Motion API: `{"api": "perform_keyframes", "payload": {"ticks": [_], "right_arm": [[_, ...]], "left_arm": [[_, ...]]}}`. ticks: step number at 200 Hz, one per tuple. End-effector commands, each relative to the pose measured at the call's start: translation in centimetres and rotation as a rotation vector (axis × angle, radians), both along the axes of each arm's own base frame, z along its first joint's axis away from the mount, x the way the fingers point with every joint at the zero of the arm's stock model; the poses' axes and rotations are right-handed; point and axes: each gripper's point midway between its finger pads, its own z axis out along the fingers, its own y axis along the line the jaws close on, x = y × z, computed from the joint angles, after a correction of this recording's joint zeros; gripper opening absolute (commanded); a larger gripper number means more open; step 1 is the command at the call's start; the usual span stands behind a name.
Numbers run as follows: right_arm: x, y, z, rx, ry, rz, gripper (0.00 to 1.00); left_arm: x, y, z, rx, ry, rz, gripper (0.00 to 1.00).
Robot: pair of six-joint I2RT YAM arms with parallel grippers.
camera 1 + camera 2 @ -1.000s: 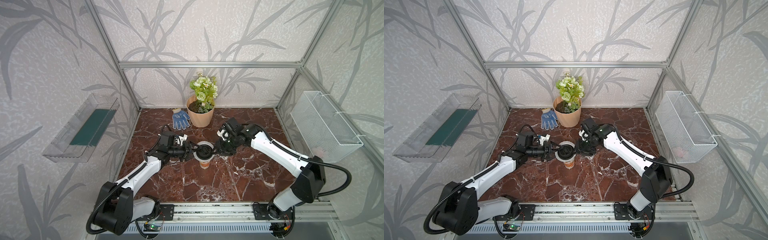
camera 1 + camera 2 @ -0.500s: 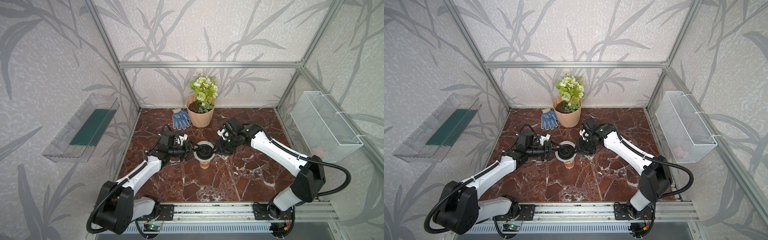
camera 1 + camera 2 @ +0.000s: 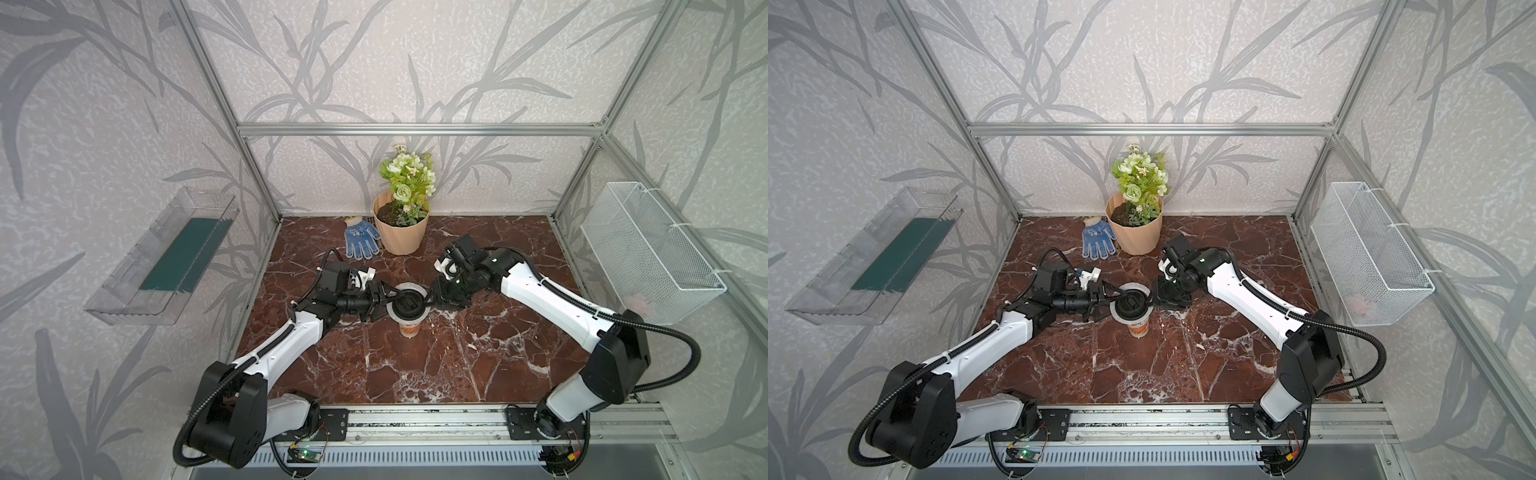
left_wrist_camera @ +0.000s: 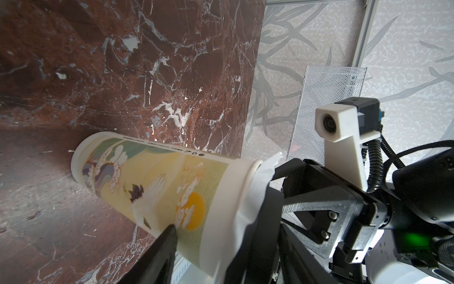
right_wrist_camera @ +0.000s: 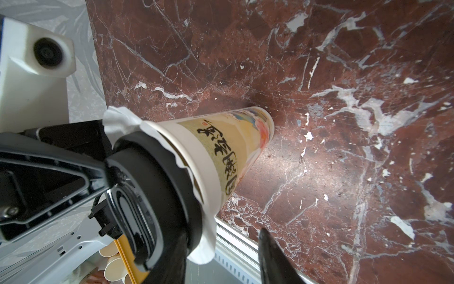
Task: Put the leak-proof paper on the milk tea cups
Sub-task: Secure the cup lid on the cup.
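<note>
The milk tea cup (image 3: 409, 328) (image 3: 1139, 327) stands upright mid-table, white with orange and yellow print (image 4: 152, 186) (image 5: 228, 152). The leak-proof paper (image 3: 409, 286) (image 3: 1133, 285) lies over its mouth, its crumpled edge sticking out all round (image 4: 266, 169) (image 5: 118, 120). A black round lid (image 3: 409, 303) (image 5: 157, 177) sits on the paper. My left gripper (image 3: 386, 305) (image 4: 218, 233) reaches in from the left, open, one finger over the lid, the other by the cup's side. My right gripper (image 3: 434, 298) (image 5: 221, 238) comes from the right, open, one finger against the lid, the other clear of the cup.
A peach flower pot (image 3: 401, 232) and a blue glove (image 3: 361, 239) stand at the back. A white wire basket (image 3: 648, 249) hangs on the right wall, a clear tray (image 3: 166, 257) on the left wall. Spare paper cups (image 5: 113, 265) show beyond the table's front edge.
The left gripper's jaws have stayed as they were around the cup's top. Both arms, the cup, the paper and the lid stay almost where they were.
</note>
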Motion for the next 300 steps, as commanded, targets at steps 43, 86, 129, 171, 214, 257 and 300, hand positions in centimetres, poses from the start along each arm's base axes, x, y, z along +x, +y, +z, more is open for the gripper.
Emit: {"api": "perform_keyframes", "payload": {"ticks": [43,86,129,171,214,257,300], "right_arm": [[0.1,-0.3,0.1,-0.013,0.001,-0.006,0.49],[0.4,-0.6,1.5,0.002,-0.042,-0.009,0.57],[0.5,-2.5,5.7,-0.05,-0.28,0.082,0.69],[-1.8,-1.3,6.5,-0.274,-0.547,0.413,0.73],[-2.9,1.9,6.7,-0.37,-0.568,0.621,0.76],[-2.2,3.7,5.5,-0.409,-0.541,0.673,0.8],[-2.1,5.0,4.6,-0.408,-0.492,0.699,0.84]], "left_arm": [[0.0,1.4,1.9,0.045,-0.051,0.043,0.7],[0.3,1.5,2.5,0.039,-0.074,0.064,0.71],[0.0,2.7,2.5,0.097,-0.073,0.11,0.71],[-1.3,4.6,2.4,0.179,-0.058,0.179,0.7],[-3.6,5.0,2.0,0.189,-0.016,0.156,0.63],[-3.4,3.9,1.9,0.132,-0.012,0.136,0.62],[-3.1,3.4,1.5,0.119,-0.001,0.124,0.57]]}}
